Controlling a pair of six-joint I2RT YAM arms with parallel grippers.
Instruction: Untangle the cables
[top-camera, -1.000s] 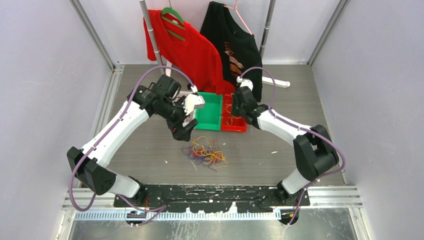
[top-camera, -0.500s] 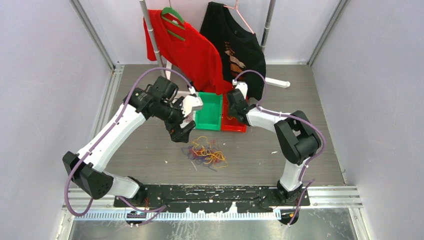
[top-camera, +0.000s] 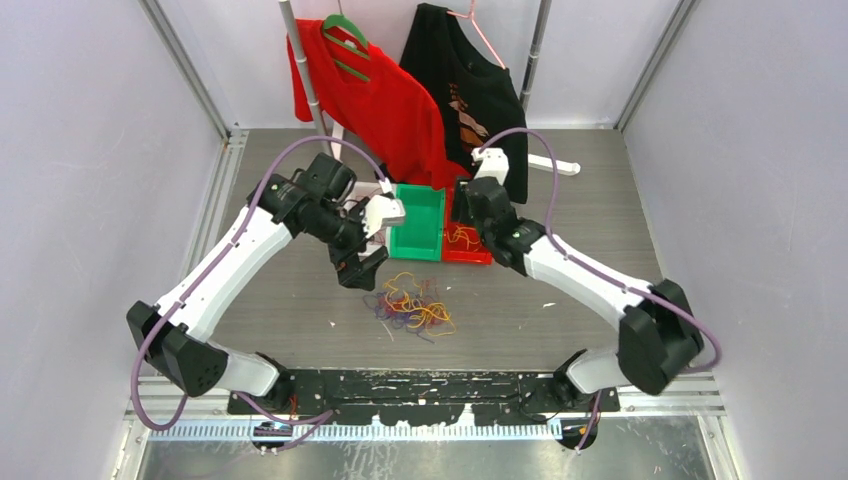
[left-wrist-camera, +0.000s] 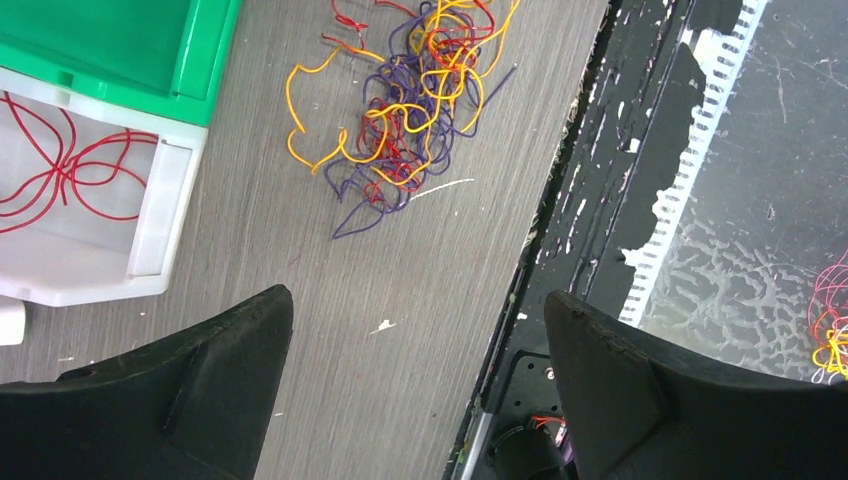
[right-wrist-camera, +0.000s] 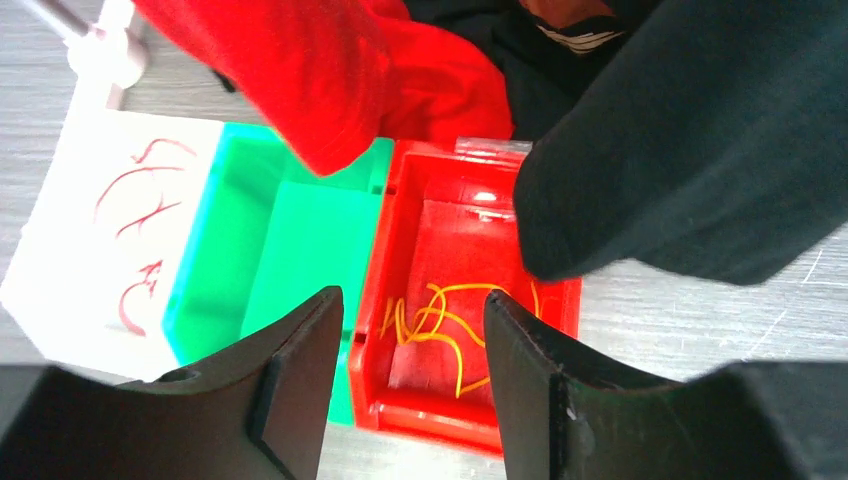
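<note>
A tangled pile of red, yellow-orange and purple cables (top-camera: 412, 303) (left-wrist-camera: 410, 110) lies on the grey table. My left gripper (top-camera: 360, 268) (left-wrist-camera: 415, 300) hangs open just up and left of the pile, with only bare table between its fingers. My right gripper (top-camera: 466, 212) (right-wrist-camera: 412, 300) is open over the red bin (top-camera: 480, 255) (right-wrist-camera: 440, 415), nothing between its fingers. Yellow cables (right-wrist-camera: 445, 330) lie loose in that bin. Red cables (left-wrist-camera: 60, 175) (right-wrist-camera: 135, 200) lie in the white bin (left-wrist-camera: 150, 255) (right-wrist-camera: 60, 300).
A green bin (top-camera: 420, 222) (right-wrist-camera: 300, 240) stands between the white and red ones. A red shirt (top-camera: 370, 95) (right-wrist-camera: 300, 70) and a black shirt (top-camera: 470, 90) (right-wrist-camera: 700, 130) hang at the back, down over the bins. The black rail (left-wrist-camera: 590, 200) runs along the near edge.
The right gripper has gone from shut to open over the red bin, and its arm has swung its elbow out to the right. The left gripper has barely moved.
</note>
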